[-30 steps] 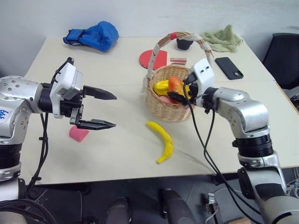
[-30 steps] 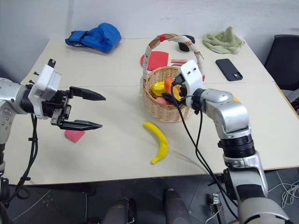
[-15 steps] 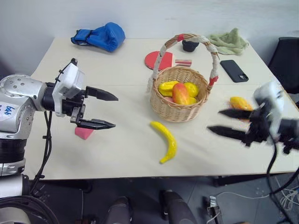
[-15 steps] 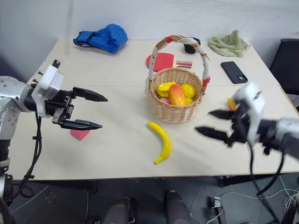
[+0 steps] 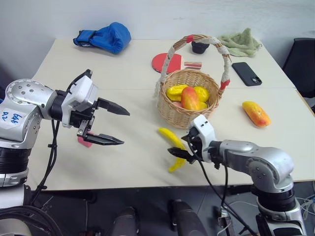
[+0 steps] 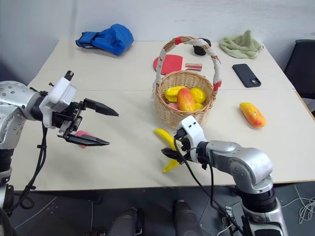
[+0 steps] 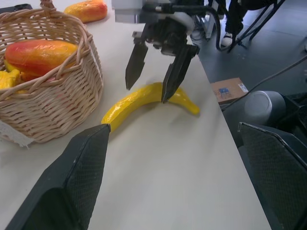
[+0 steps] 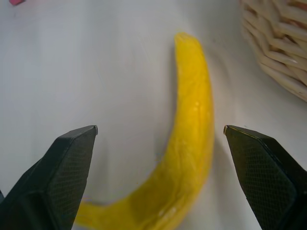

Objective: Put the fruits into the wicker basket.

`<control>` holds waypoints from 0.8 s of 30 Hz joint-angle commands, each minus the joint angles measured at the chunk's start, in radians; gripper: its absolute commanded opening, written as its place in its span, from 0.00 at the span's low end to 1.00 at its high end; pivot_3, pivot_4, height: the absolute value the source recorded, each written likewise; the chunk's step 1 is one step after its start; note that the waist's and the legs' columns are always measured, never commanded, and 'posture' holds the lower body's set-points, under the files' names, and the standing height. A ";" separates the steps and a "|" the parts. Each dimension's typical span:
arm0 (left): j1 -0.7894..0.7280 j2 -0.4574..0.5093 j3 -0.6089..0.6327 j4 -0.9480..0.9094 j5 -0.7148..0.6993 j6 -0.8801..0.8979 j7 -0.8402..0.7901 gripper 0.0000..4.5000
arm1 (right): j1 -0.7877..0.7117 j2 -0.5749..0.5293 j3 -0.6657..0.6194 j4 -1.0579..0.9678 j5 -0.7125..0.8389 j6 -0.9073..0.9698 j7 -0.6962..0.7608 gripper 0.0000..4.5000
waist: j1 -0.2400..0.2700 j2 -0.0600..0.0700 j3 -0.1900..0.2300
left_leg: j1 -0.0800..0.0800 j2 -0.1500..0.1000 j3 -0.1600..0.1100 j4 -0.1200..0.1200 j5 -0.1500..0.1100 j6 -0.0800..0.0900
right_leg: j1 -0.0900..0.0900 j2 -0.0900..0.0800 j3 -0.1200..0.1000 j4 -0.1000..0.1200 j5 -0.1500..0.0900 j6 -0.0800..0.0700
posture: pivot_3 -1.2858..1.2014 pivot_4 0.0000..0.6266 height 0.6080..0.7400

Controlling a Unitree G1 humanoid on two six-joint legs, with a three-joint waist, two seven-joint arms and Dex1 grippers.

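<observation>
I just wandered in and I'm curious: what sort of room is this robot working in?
Probably an office or lab set up for practice, not a home. Plain pale tables pushed together hold toy fruit, a wicker basket and stray items such as a phone and a blue boxing glove, and a black office chair stands alongside.

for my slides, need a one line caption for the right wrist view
Open right gripper fingers straddle the banana on the table, beside the basket.

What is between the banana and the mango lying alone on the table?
My right gripper, reaching in over the table. In the right eye view, its hand sits between the banana and the lone mango; the wicker basket stands farther back.
</observation>
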 commanded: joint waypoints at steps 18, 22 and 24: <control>-0.044 -0.034 0.019 0.025 0.011 -0.023 0.029 1.00 | -0.190 -0.115 -0.363 -0.059 0.278 0.022 0.114 0.17 | 0.000 0.000 0.000 | 0.001 0.001 -0.001 0.000 0.000 0.000 | 0.001 0.000 0.000 0.002 0.000 0.001 | 0.52 0.24 1.00; -0.056 -0.049 0.016 0.040 0.020 -0.036 0.034 1.00 | -0.337 -0.144 -0.282 0.117 0.145 -0.062 0.076 0.17 | -0.002 0.000 0.000 | 0.001 0.001 0.000 0.000 0.000 0.000 | 0.001 0.000 -0.001 0.002 0.000 0.000 | 0.52 0.24 1.00; -0.063 -0.056 0.013 0.045 0.022 -0.040 0.037 1.00 | -0.383 -0.158 -0.193 0.219 0.027 -0.154 0.059 0.17 | -0.003 0.000 0.000 | 0.001 0.001 0.000 0.000 0.000 0.000 | 0.000 0.000 -0.001 0.002 0.000 0.000 | 0.52 0.24 1.00</control>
